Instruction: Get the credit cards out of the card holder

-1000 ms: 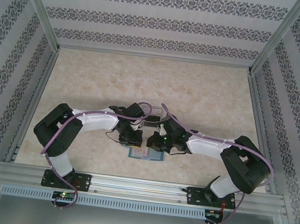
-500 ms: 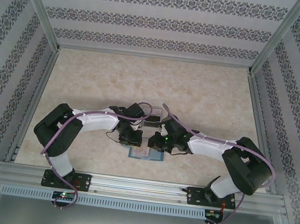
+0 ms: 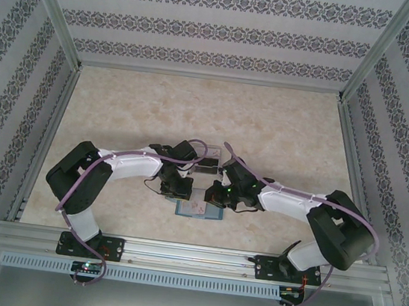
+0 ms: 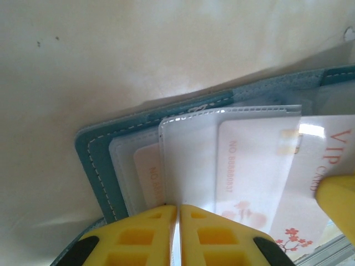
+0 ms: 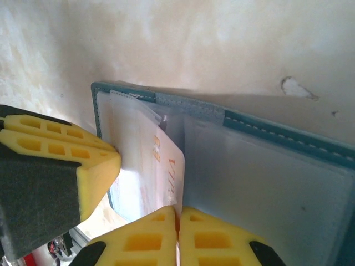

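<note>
The left gripper (image 4: 177, 209) is clamping a clear sleeve (image 4: 188, 149) of the open card holder (image 3: 197, 212) (lying at the table's (image 3: 194, 114) 6 o'clock) while the right gripper (image 5: 177, 211) is apparently pinching the VIP card (image 5: 158, 166), next needing a pull toward 3 o'clock.

Black-and-white arms (image 3: 135, 165), purple cables (image 3: 71, 190), yellow jaws.

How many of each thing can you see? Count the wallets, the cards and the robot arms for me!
Teal card holder: 1
Cards showing: 2, the white VIP card and the pinkish card
Robot arms: 2, the left arm and the right arm
Total: 5
</note>
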`<state>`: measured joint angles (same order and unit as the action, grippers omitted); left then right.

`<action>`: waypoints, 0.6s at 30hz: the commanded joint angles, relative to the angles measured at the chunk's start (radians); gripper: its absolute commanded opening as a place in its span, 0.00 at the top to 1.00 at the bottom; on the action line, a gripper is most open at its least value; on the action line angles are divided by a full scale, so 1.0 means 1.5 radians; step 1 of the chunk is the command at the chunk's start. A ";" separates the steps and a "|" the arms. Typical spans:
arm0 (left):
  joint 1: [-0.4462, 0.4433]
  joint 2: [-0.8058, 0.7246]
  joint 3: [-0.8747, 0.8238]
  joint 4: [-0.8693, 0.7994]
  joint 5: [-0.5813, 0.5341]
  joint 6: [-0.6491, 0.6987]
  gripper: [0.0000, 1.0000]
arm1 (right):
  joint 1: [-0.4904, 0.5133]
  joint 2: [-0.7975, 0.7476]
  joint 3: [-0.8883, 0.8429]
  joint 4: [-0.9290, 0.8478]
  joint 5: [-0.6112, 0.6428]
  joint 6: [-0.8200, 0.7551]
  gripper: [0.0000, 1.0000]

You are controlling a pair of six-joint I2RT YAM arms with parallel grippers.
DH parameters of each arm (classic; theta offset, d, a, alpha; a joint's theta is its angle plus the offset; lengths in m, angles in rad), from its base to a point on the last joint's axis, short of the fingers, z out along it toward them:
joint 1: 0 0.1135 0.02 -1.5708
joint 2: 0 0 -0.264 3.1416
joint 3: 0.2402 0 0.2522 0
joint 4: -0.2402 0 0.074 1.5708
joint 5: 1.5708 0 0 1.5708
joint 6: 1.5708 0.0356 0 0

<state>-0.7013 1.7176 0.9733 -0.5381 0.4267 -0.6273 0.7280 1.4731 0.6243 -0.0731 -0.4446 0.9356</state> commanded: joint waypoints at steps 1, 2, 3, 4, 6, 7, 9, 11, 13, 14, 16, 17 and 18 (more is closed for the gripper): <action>-0.004 0.009 -0.004 -0.071 -0.059 0.016 0.86 | -0.007 -0.021 0.007 -0.084 0.050 -0.027 0.92; -0.004 0.006 -0.001 -0.073 -0.060 0.016 0.86 | -0.007 -0.025 0.013 -0.099 0.057 -0.032 0.92; -0.004 0.002 0.001 -0.077 -0.062 0.016 0.86 | -0.007 -0.028 0.017 -0.112 0.061 -0.036 0.93; -0.004 -0.001 0.004 -0.081 -0.064 0.016 0.86 | -0.006 -0.032 0.024 -0.128 0.068 -0.041 0.93; -0.003 -0.009 0.008 -0.089 -0.070 0.018 0.86 | -0.007 -0.038 0.035 -0.154 0.079 -0.049 0.93; -0.003 -0.014 0.011 -0.093 -0.073 0.018 0.86 | -0.006 -0.041 0.041 -0.168 0.085 -0.054 0.93; -0.004 -0.020 0.015 -0.099 -0.076 0.019 0.86 | -0.004 -0.043 0.055 -0.192 0.096 -0.062 0.93; -0.004 -0.025 0.016 -0.102 -0.077 0.021 0.86 | -0.002 -0.044 0.067 -0.211 0.098 -0.068 0.93; -0.004 -0.027 0.016 -0.102 -0.077 0.021 0.86 | -0.001 -0.047 0.074 -0.215 0.098 -0.069 0.93; -0.004 -0.026 0.017 -0.102 -0.076 0.022 0.86 | 0.001 -0.048 0.077 -0.218 0.097 -0.069 0.93; -0.004 -0.023 0.017 -0.102 -0.076 0.022 0.86 | 0.003 -0.049 0.084 -0.224 0.100 -0.071 0.93; -0.004 -0.024 0.018 -0.102 -0.074 0.022 0.86 | 0.004 -0.049 0.086 -0.226 0.102 -0.071 0.93; -0.004 -0.025 0.017 -0.101 -0.074 0.022 0.86 | 0.005 -0.047 0.088 -0.227 0.103 -0.071 0.93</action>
<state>-0.7013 1.6981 0.9863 -0.6422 0.3386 -0.6090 0.7292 1.4178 0.7334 -0.3496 -0.3313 0.8536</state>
